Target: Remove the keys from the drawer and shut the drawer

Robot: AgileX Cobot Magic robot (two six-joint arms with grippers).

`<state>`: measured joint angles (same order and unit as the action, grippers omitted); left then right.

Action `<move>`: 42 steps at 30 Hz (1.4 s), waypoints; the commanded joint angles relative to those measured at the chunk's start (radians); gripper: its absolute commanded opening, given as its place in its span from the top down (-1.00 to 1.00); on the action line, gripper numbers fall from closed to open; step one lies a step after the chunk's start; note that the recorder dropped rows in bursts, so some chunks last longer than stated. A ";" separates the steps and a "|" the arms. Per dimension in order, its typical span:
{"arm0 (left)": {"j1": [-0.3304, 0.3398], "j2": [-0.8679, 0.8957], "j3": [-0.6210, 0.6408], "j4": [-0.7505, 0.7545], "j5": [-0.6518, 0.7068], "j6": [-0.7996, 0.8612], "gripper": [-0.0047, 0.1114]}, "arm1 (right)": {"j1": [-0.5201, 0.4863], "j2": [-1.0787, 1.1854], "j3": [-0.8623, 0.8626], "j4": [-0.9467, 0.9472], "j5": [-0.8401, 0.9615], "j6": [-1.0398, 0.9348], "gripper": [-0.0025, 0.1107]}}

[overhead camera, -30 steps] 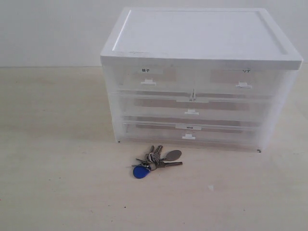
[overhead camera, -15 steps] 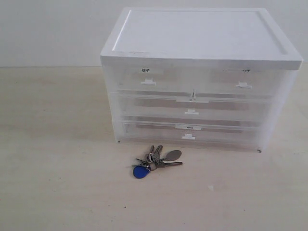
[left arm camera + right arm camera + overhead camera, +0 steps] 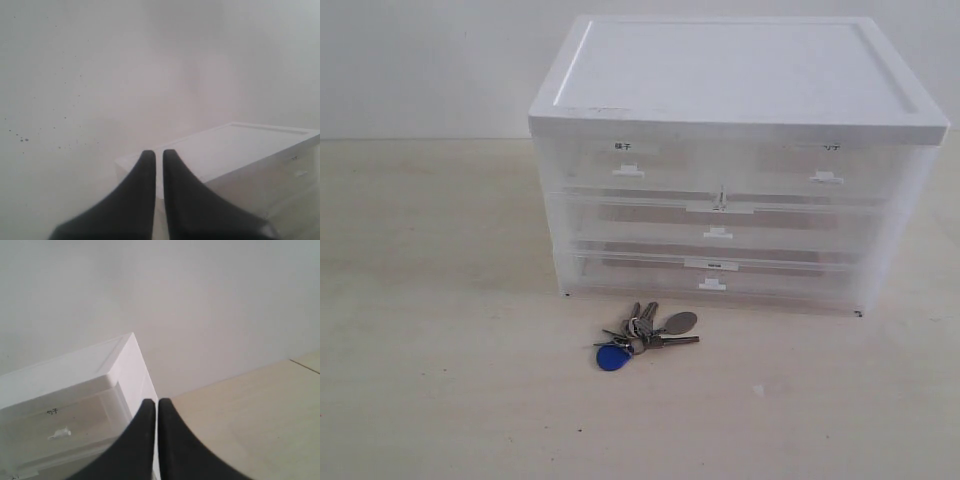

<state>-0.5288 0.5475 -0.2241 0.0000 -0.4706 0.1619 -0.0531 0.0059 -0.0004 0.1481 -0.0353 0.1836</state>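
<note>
Exterior view with both wrist views. A pale wooden table [image 3: 440, 380] carries the scene in front of a plain white wall [image 3: 420, 60]. At the far middle of the table stands a translucent white plastic drawer cabinet with an opaque white lid [image 3: 735, 70].

Its top row holds two half-width drawers. On the left is the one labelled in bold black characters [image 3: 620, 165]. On the right is the half-width translucent drawer with a small white tab handle and a faint grey label [image 3: 820, 165]. This right-hand drawer sits flush with the cabinet front, pushed fully in.

Below them lie two full-width translucent drawers, upper [image 3: 718, 225] and lower [image 3: 712, 275], both also flush.

The left gripper [image 3: 159, 155] has black tapered fingers brought together with only a thin slit between them and nothing held. It is raised above the height of the cabinet lid. The right gripper [image 3: 156, 402] is of the same form, its fingers likewise together and empty, and it is seen beside the cabinet's right end.

A small bunch of silver metal keys on a ring [image 3: 642, 335] lies on the table just in front of the cabinet, near its lower drawer and apart from it. The blue oval fob [image 3: 612, 356] points near-left and the grey oval tag [image 3: 679, 323] right.
</note>
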 commanded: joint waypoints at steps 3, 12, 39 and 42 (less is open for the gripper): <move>-0.004 -0.004 0.005 0.000 0.002 -0.008 0.84 | -0.006 -0.006 0.000 -0.003 0.035 -0.137 0.96; -0.004 -0.004 0.005 0.000 0.002 -0.008 0.84 | -0.006 -0.006 0.000 -0.003 0.330 -0.414 0.96; -0.004 -0.004 0.005 0.000 0.002 -0.008 0.84 | -0.006 -0.006 0.000 -0.003 0.383 -0.397 0.96; -0.004 -0.004 0.005 0.000 0.002 -0.008 0.84 | -0.006 -0.006 0.000 -0.003 0.383 -0.397 0.96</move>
<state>-0.5288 0.5475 -0.2241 0.0000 -0.4706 0.1619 -0.0554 0.0059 0.0013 0.1481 0.3520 -0.2104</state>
